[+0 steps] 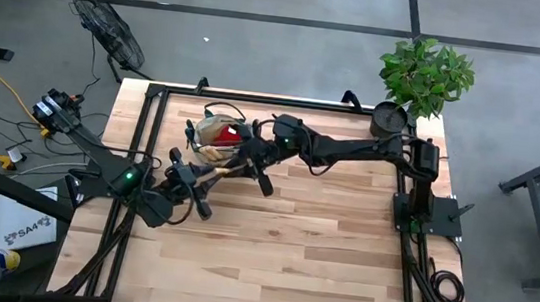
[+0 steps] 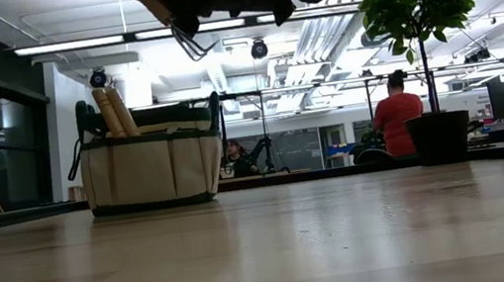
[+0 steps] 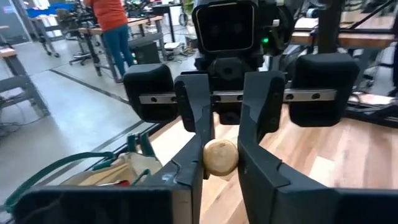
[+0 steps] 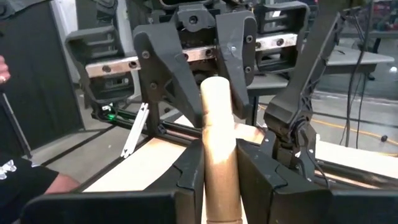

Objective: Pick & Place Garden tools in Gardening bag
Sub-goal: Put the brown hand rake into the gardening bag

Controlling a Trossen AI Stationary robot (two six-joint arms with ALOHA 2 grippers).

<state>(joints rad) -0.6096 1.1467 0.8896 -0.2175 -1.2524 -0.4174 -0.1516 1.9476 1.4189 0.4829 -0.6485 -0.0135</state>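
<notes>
A wooden-handled garden tool (image 1: 226, 172) is held in the air between my two grippers, just near-side of the gardening bag (image 1: 219, 134); its metal head is hidden. My left gripper (image 1: 197, 179) and my right gripper (image 1: 256, 166) face each other, both shut on the handle. The beige, green-trimmed bag (image 2: 151, 166) stands on its base on the table. Two wooden handles (image 2: 114, 112) stick up out of it, and something red lies inside (image 1: 223, 136). The bag's rim also shows in the left wrist view (image 3: 106, 177). My left gripper pinches the handle's rounded free end (image 3: 221, 157) between its two fingers. The fingers lie roughly along the handle, coming from the table's left. The tool is lifted clear of the table. My right gripper pinches the wooden handle (image 4: 219, 155) farther down its length, between its two fingers. The fingers come from the table's right and lie roughly along the handle. The handle's free end (image 4: 214, 87) points away toward the left gripper.
A potted green plant (image 1: 418, 81) in a black pot (image 2: 439, 138) stands at the table's far right corner. The near half of the wooden table (image 1: 278, 263) is bare. People show in the room behind (image 2: 396, 109).
</notes>
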